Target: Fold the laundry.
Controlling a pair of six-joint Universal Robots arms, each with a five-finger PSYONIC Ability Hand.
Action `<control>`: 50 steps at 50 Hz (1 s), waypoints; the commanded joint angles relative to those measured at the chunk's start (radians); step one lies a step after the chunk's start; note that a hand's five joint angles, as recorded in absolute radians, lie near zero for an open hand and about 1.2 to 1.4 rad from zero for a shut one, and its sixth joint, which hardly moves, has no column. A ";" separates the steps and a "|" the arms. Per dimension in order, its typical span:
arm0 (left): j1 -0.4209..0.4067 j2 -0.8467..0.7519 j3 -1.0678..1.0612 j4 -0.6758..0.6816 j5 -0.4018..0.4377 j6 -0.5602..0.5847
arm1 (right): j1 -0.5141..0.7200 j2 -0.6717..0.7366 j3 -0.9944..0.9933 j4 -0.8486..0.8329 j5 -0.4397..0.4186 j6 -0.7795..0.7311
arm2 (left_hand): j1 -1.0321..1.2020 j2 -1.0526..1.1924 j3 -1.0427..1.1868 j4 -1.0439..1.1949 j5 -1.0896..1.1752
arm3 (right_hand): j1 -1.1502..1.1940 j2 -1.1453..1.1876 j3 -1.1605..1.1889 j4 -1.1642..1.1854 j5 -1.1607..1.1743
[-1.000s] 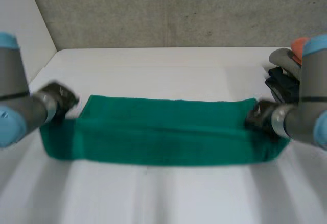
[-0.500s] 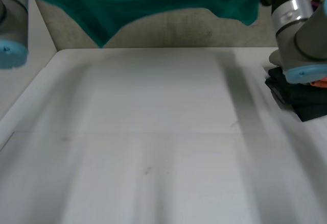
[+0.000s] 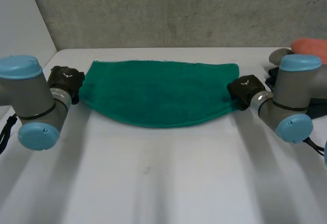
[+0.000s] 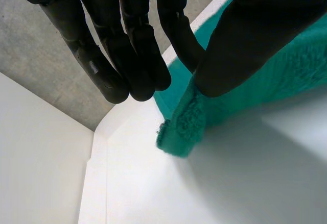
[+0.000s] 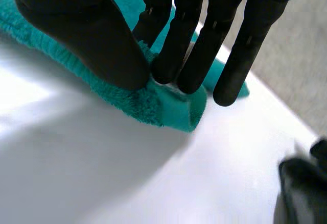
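A green towel (image 3: 158,94) lies folded on the white table (image 3: 163,178), its near edge curving towards me. My left hand (image 3: 64,78) is at the towel's left end. In the left wrist view the left hand (image 4: 127,55) pinches the towel's (image 4: 184,127) corner between thumb and a fingertip. My right hand (image 3: 245,88) is at the towel's right end. In the right wrist view the right hand (image 5: 92,35) squeezes that end's corner of the towel (image 5: 168,106) between thumb and straight fingers, low over the table.
A pile of dark clothes (image 3: 283,83) lies at the table's right edge just behind my right arm, with a grey piece (image 3: 278,55) and a salmon-coloured piece (image 3: 309,45) on it. A concrete wall stands behind the table.
The towel lay as a long strip near me, was swung up high by both hands, and now lies farther back, folded over. Both hands came down at its ends.
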 commanded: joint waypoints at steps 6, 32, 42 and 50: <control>0.036 0.070 -0.032 0.000 0.031 -0.005 | -0.027 -0.094 0.132 0.006 0.047 0.044 | 0.236 0.198 0.207 0.197 0.219 | 0.005 0.014 0.012 0.011 0.010; 0.018 0.112 -0.070 -0.034 0.051 -0.031 | -0.071 -0.296 0.294 -0.009 -0.002 0.009 | 0.236 0.198 0.207 0.197 0.219 | -0.389 -0.380 -0.382 -0.383 -0.384; 0.024 0.127 -0.058 -0.040 0.055 -0.033 | -0.090 -0.269 0.267 0.129 -0.054 -0.132 | 0.236 0.198 0.207 0.197 0.219 | -0.282 -0.272 -0.274 -0.275 -0.277; 0.021 0.127 -0.044 -0.064 0.055 -0.046 | -0.088 -0.283 0.267 0.128 0.010 -0.088 | 0.236 0.198 0.207 0.197 0.219 | -0.505 -0.496 -0.498 -0.499 -0.500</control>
